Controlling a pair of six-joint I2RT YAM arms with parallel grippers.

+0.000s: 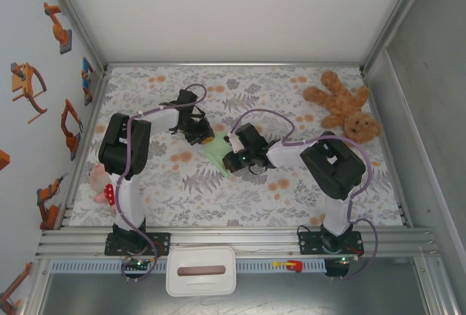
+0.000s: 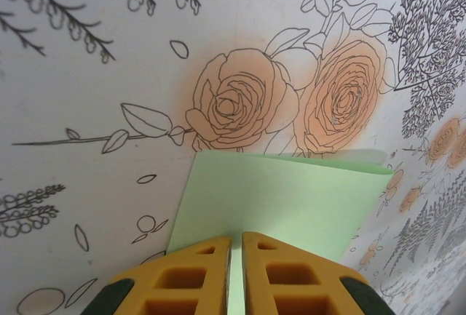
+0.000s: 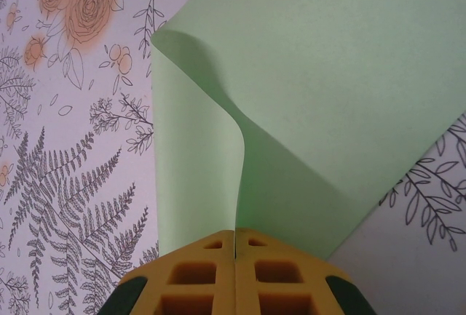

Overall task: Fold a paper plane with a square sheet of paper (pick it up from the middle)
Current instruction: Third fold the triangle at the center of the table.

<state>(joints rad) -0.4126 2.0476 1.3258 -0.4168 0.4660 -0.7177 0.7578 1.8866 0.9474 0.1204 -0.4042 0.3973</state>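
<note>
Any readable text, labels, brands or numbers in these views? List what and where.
No text can be read.
The pale mint-green square sheet of paper: blank, no print.
The floral-print tablecloth: drawings only, no lettering.
The orange robot-arm wall stickers: pictures, no words.
The white plastic tub at the near edge: no label visible.
</note>
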